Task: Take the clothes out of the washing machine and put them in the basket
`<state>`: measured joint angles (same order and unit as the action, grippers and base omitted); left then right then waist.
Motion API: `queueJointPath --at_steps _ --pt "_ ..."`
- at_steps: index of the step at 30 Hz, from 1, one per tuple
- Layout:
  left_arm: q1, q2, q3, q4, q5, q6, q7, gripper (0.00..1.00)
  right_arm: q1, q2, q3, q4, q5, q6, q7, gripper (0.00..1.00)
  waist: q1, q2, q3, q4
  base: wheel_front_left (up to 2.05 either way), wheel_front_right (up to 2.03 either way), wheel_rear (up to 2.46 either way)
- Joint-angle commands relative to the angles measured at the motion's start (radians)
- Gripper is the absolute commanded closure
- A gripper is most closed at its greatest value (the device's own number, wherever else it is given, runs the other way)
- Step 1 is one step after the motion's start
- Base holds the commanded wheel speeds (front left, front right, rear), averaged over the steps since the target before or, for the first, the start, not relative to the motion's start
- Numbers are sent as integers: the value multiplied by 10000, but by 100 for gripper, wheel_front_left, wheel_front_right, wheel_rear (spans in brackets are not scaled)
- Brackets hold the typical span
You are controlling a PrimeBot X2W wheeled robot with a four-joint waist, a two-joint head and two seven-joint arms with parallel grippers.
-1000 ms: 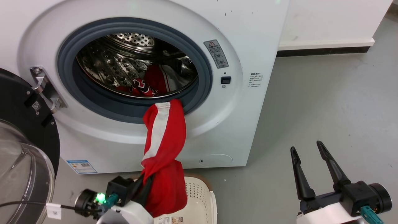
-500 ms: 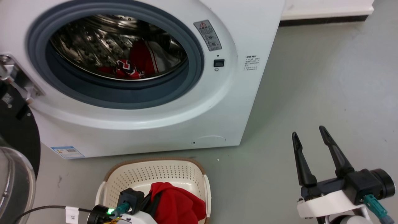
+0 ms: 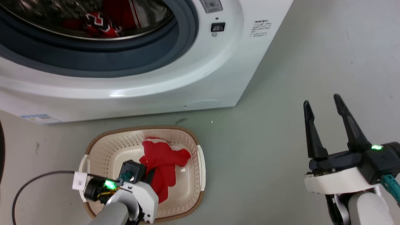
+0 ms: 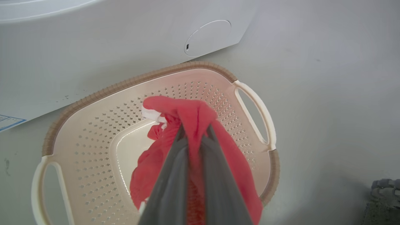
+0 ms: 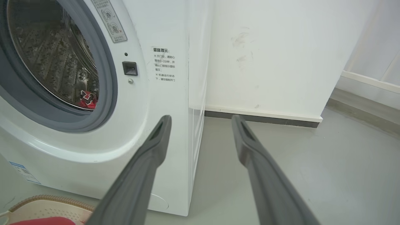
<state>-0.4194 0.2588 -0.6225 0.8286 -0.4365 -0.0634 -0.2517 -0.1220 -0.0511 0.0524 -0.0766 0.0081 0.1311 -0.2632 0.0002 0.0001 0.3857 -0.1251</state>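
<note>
Lower left in the head view, a crumpled red garment (image 3: 164,159), elongated up-frame, is pinched by the left fingers (image 4: 172,184) inside the basket (image 3: 106,150); the right fingers (image 3: 312,137) are spread.

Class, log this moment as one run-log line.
left gripper: jaws shut on garment, in basket | right gripper: jaws open, empty | washer: clothes inside

Soft cloth clothes (image 4: 193,112), matt perforated plastic basket (image 4: 93,125)

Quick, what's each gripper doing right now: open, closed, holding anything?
Left gripper: shut on the red garment, over the basket.
Right gripper: open, holding nothing.
</note>
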Motion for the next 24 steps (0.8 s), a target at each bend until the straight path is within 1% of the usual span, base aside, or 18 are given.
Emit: queueJointPath --at_steps 1,4,6,7,11,14,20,24 --pt "-348 -88 -25 199 87 -55 -84 100 -242 18 -27 -78 22 -7 -24 0 -2 -1 650 -49 0 0 0" --pt "-1042 -144 -143 914 286 -143 -93 100 -532 18 -83 -166 61 -7 -24 0 -2 -1 1282 -58 0 0 0" --pt "-1508 -285 -235 1322 408 -238 -112 100 -734 17 -177 -227 94 -8 -24 0 -2 -1 1665 -41 0 0 0" --pt "-2184 -336 -460 2035 614 -322 -118 100 -1052 17 -243 -311 110 -7 -24 0 -2 -1 2254 -70 0 0 0" --pt "-3078 -480 -830 2839 954 -407 -73 100 -1369 17 -371 -409 174 -7 -24 0 -2 -1 2897 -105 0 0 0" --pt "-3619 -579 -1199 3530 1281 -454 238 100 -1606 17 -420 -465 203 -7 -24 0 -2 -1 3308 -127 0 0 0" --pt "-4543 -770 -1865 4203 1824 -519 797 100 -1918 18 -511 -588 240 -7 -24 0 -2 -1 3990 -100 0 0 0" --pt "-4924 -797 -2031 4424 1862 -551 1403 100 -2097 17 -471 -644 282 -7 -24 0 -2 -1 4335 -144 0 0 0"
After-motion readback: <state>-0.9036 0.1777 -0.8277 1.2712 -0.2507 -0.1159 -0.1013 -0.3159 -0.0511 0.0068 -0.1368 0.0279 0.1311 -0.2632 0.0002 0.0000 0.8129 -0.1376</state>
